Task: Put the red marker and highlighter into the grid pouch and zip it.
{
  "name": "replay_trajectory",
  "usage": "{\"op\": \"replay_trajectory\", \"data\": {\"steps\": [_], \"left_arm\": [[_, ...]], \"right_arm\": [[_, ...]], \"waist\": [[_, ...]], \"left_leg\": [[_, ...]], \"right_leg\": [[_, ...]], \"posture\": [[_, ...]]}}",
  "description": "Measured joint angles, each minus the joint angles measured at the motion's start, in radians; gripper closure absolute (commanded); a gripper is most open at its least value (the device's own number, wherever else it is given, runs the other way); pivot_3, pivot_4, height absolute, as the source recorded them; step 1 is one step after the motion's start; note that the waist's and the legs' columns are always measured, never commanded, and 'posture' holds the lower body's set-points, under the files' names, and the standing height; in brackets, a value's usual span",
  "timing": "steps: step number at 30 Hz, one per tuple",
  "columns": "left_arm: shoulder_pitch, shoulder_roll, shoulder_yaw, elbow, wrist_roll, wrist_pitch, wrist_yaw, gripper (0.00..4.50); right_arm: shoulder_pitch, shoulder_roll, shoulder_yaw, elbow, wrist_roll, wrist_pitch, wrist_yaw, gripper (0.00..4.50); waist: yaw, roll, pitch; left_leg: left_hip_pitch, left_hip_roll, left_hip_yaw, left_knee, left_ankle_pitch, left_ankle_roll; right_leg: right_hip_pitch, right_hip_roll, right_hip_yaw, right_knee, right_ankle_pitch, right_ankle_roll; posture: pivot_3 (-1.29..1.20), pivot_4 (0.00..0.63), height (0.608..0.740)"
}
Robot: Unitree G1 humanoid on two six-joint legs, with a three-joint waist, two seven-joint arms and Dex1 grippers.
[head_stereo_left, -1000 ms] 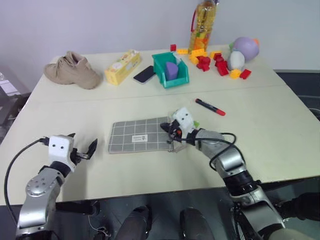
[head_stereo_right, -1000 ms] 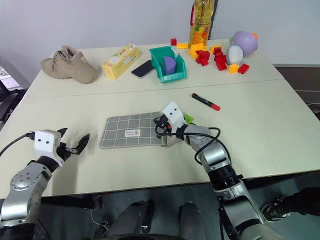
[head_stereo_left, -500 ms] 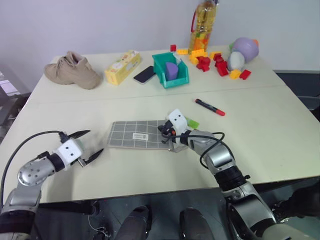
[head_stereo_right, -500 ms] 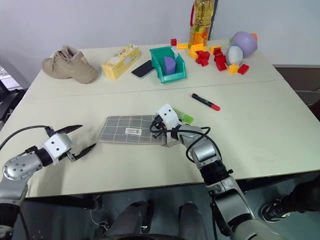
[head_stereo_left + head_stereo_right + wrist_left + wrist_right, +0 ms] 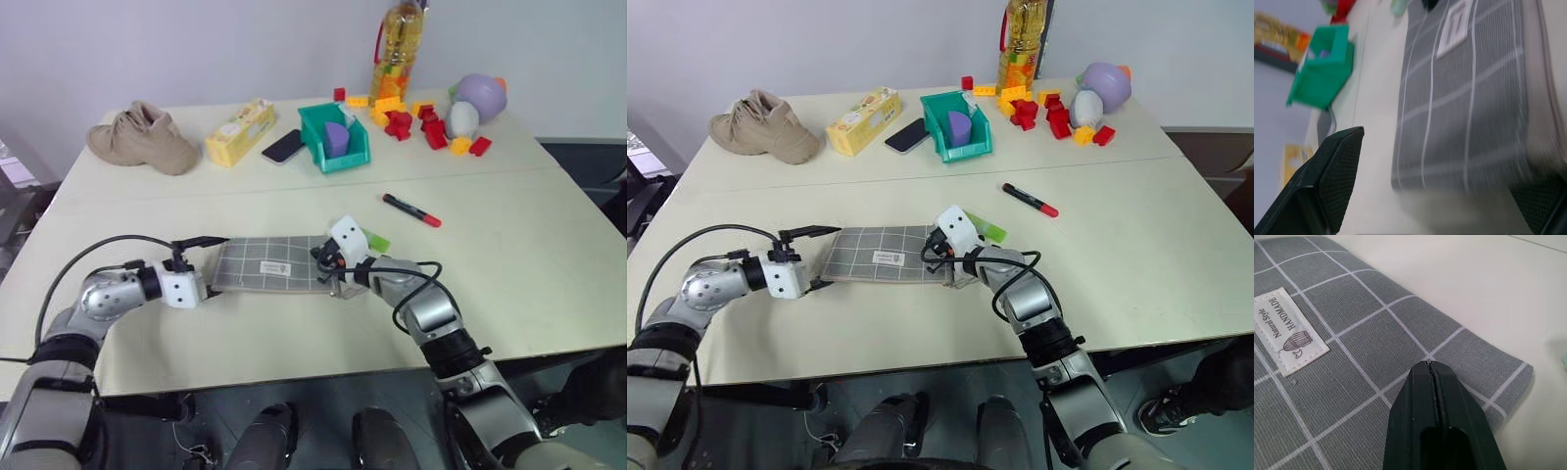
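Grid pouch (image 5: pixel 269 263) sits mid-frame, left gripper (image 5: pixel 203 262) spread wide around its left end, right gripper (image 5: pixel 331 260) pressed together on its right end, so a shallow left bite could let it slide, with the red marker (image 5: pixel 411 210) right of center.

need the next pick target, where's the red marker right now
In the left eye view the red marker lies on the table's right half, just beyond the grid pouch's right end and nearer than the green bin.
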Motion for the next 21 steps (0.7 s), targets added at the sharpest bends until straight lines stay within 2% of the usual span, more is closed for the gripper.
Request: {"op": "replay_trajectory", "data": {"steps": [2, 6, 8, 13, 15, 20, 21], "left_arm": [[-0.022, -0.002, -0.029, 0.036, 0.039, -0.034, 0.03, 1.38], [-0.048, -0.005, -0.069, 0.094, 0.09, -0.079, 0.084, 3.55], [-0.065, -0.004, -0.072, 0.105, 0.09, -0.095, 0.107, 4.46], [-0.077, -0.004, -0.082, 0.127, 0.08, -0.102, 0.12, 4.46], [-0.064, -0.011, -0.082, 0.127, 0.02, -0.082, 0.082, 4.46], [0.075, -0.039, -0.01, -0.031, -0.295, 0.193, -0.106, 4.46], [0.124, -0.04, 0.01, -0.108, -0.352, 0.279, -0.123, 4.5]], "right_arm": [[0.004, 0.0, 0.0, -0.01, 0.0, 0.007, -0.001, 4.5], [0.016, -0.003, -0.001, -0.03, -0.001, 0.015, -0.005, 4.5], [0.02, -0.004, -0.001, -0.035, -0.001, 0.017, -0.008, 4.5], [0.021, -0.003, -0.004, -0.037, 0.0, 0.013, -0.017, 4.5], [0.021, -0.003, -0.013, -0.037, 0.0, 0.004, -0.022, 4.5], [-0.004, -0.051, -0.088, -0.067, 0.025, -0.044, 0.005, 4.5], [-0.016, -0.069, -0.118, -0.085, 0.049, -0.042, 0.024, 3.96]], "waist": [[-0.002, 0.0, 0.0], [-0.003, 0.0, 0.0], [-0.002, 0.0, 0.0], [-0.003, 0.0, 0.0], [-0.004, 0.0, 0.0], [-0.011, 0.0, 0.0], [-0.017, 0.0, 0.0]], "left_leg": [[0.0, 0.0, 0.0, 0.0, 0.0, 0.0], [-0.001, 0.0, 0.0, 0.0, 0.0, 0.0], [0.0, 0.0, 0.0, 0.001, 0.0, 0.0], [0.0, 0.0, 0.0, 0.001, 0.0, 0.0], [0.0, 0.0, 0.0, 0.001, 0.0, 0.0], [-0.001, 0.0, 0.0, 0.0, 0.0, 0.0], [-0.001, 0.001, 0.0, 0.0, 0.0, 0.0]], "right_leg": [[0.0, 0.0, 0.0, 0.0, 0.0, 0.0], [0.0, 0.0, 0.0, 0.001, 0.0, 0.0], [0.0, 0.0, 0.0, 0.001, 0.0, 0.0], [0.0, 0.0, 0.0, 0.001, 0.0, 0.0], [0.0, 0.0, 0.0, 0.001, 0.0, 0.0], [0.0, 0.0, 0.001, 0.002, 0.0, 0.0], [0.0, 0.0, 0.001, 0.002, 0.0, 0.0]], "posture": [[0.0, 0.15, 0.74], [0.0, 0.15, 0.74], [0.0, 0.15, 0.74], [0.0, 0.15, 0.74], [0.0, 0.15, 0.74], [0.0, 0.15, 0.74], [0.0, 0.15, 0.74]]}}
